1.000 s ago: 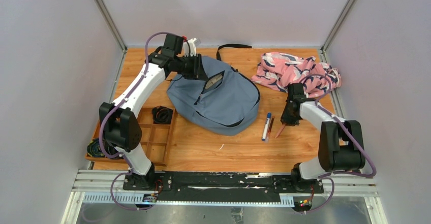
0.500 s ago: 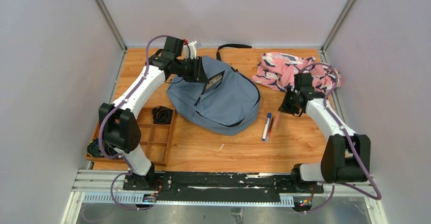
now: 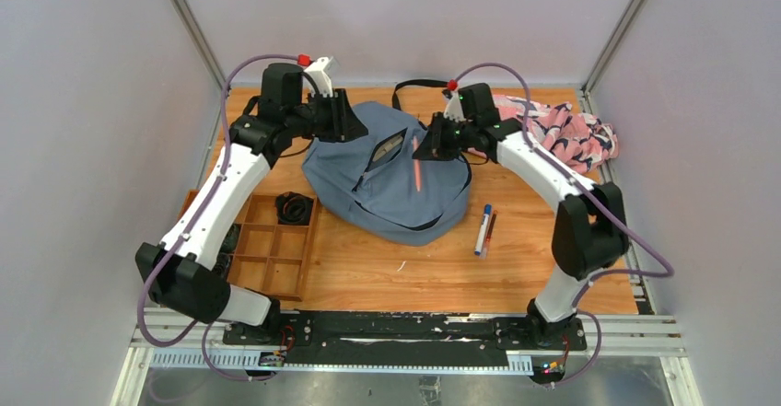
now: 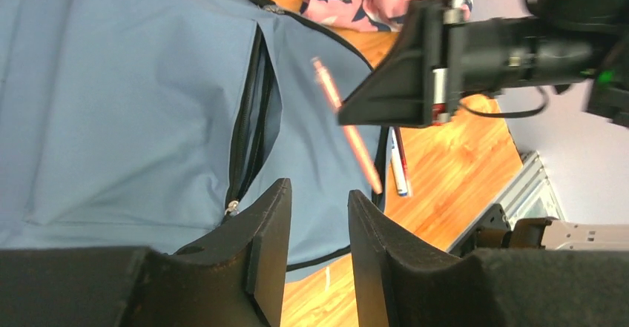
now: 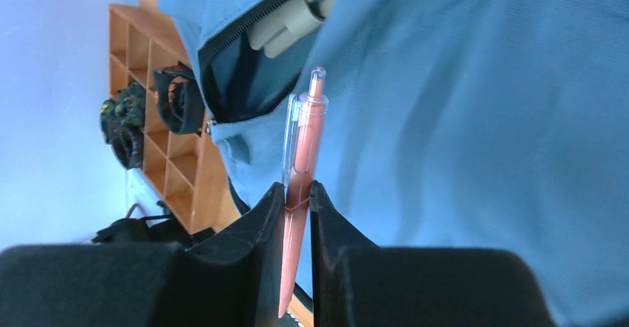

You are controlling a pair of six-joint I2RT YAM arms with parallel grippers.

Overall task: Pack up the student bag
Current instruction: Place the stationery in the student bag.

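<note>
The grey-blue student bag lies flat in the middle of the table, its zip pocket gaping with a pale item inside. My right gripper hangs over the bag's upper part, shut on a pink pen that points down at the fabric just right of the pocket. In the right wrist view the pen sits clamped between the jaws of the right gripper. My left gripper hovers at the bag's top left; its jaws stand apart with nothing between them, above the zip.
A blue-capped marker and a dark pen lie right of the bag. Pink patterned cloth is heaped at the back right. A wooden divided tray at the left holds black coiled items. A black strap trails behind the bag.
My right arm has swung from the pens at the right up over the bag, carrying the pink pen. The left arm has lifted and drawn back slightly from the pocket edge.
</note>
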